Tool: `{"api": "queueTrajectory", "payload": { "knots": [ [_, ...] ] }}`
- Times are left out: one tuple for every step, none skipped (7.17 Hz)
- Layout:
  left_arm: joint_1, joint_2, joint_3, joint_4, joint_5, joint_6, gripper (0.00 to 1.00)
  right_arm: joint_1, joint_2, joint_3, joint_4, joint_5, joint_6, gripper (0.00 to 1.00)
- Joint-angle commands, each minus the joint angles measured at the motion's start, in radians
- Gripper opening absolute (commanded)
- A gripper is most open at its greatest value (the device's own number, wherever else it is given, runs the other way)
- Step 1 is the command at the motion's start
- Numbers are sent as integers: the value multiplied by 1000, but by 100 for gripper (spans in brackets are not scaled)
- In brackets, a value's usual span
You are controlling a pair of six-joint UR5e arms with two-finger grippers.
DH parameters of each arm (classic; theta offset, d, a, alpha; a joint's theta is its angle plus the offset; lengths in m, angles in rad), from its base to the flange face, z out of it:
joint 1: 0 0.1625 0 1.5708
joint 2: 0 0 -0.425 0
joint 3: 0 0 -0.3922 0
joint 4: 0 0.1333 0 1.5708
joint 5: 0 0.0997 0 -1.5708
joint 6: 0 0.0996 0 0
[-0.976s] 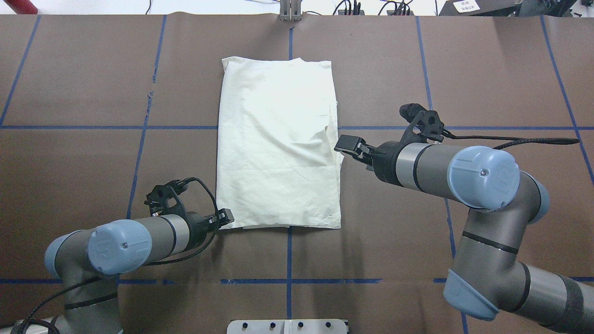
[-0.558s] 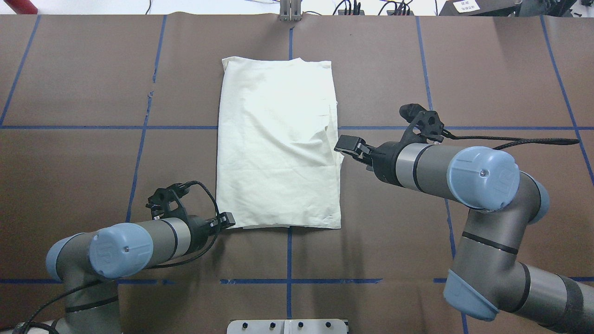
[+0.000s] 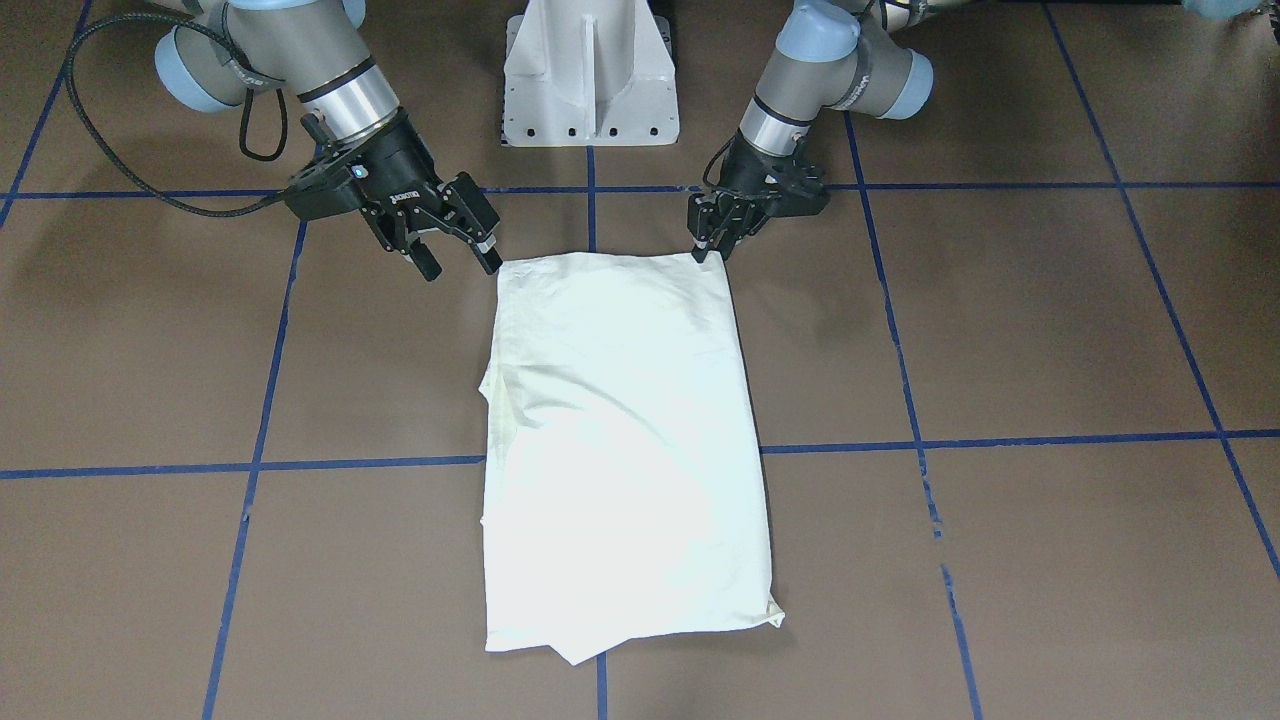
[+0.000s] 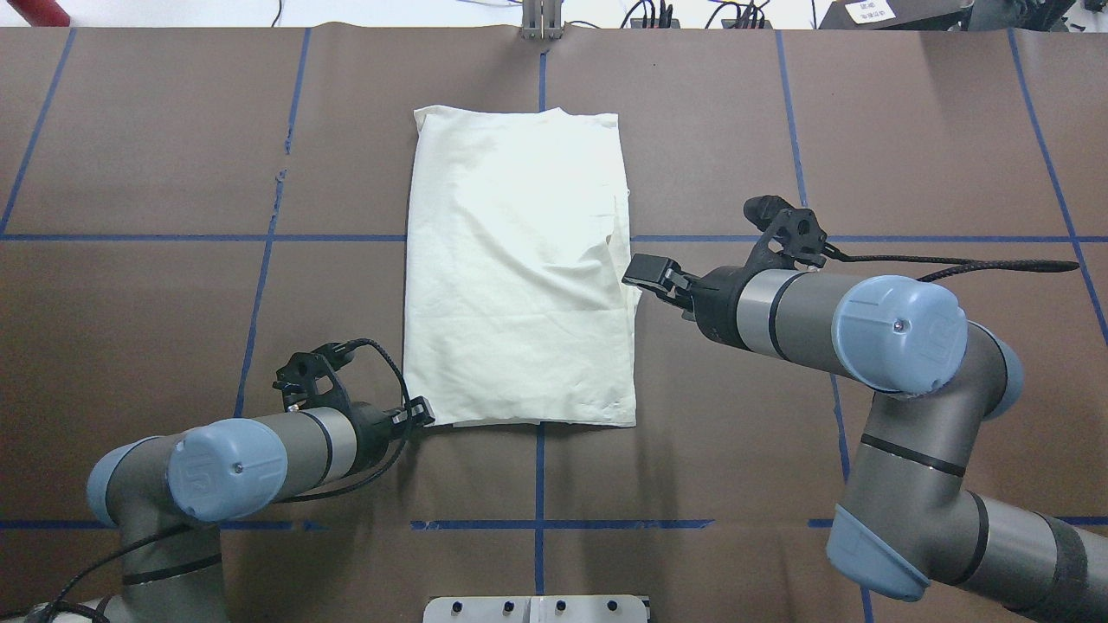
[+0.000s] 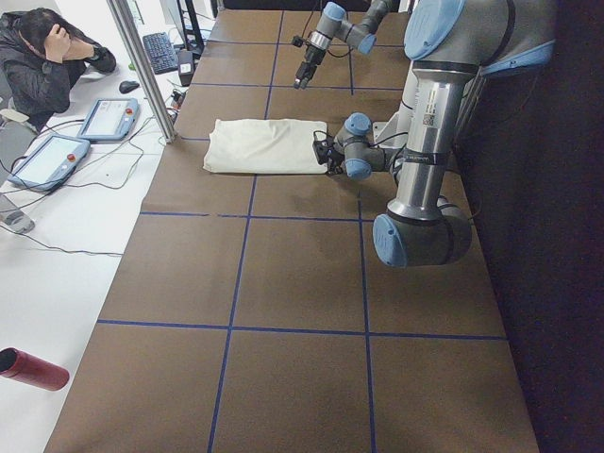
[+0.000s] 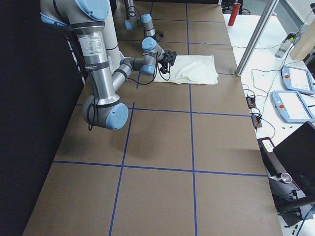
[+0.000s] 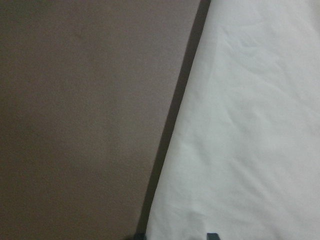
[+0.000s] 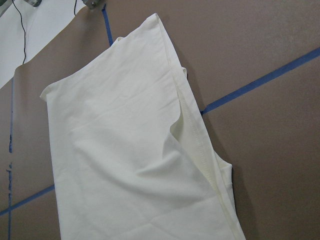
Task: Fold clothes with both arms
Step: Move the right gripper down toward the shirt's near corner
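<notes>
At table centre: the shirt (image 4: 519,268) lay as a long narrow rectangle on the brown table (image 4: 173,303). Its plain side was up, with no print in sight. It ran 12 to 6 on the overhead view (12 = away from the robot).
Shirt edges: the 9 o'clock side looked straight. On the 3 o'clock side a loose flap (image 8: 197,145) showed separate layers and a stitched hem.
Left gripper (image 3: 708,250): it sat low at the shirt's 7 o'clock corner, claw narrow but with a gap. In its wrist view the cloth edge ran down between two dark fingertip stubs. I could not confirm any cloth was pinched.
Right gripper (image 3: 462,268): claw wide, holding nothing. Overhead put it by the 3 o'clock edge and the front view put it nearer the 5 o'clock corner, so I judged it well up off the cloth.
Step, as I judged it: setting grips on the near hem for a fold toward 12.
Risk 1: the left claw might close on the top layer only, or on bare table, and the layers would then peel apart on the lift.
Risk 2: the right claw might come down on the loose flap and drag the side fold open.
Risk 3: with one claw low and the other high, unequal lifts would skew the crease.
</notes>
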Motion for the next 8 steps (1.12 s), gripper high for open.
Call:
{"api": "queueTrajectory", "payload": {
  "knots": [
    [-1,0,-3,0,23,-1,0,-3,1,0,0,0,1,99],
    [-1,3,-14,0,24,0,0,-6,1,-2,0,0,-1,99],
    [-1,-3,-14,0,24,0,0,-20,1,0,-20,3,11,98],
    [0,-8,-14,0,24,0,0,-47,17,6,-93,-17,112,93],
    [-1,-9,-15,0,24,0,0,-113,25,30,-165,-87,193,89],
    [-1,-9,-15,0,24,-1,0,-174,27,67,-236,-139,252,85],
    [-1,-9,-17,0,24,-1,0,-213,39,95,-314,-147,351,80],
    [-1,-9,-17,0,24,-1,0,-259,78,91,-390,-172,398,79]
  ]
}}
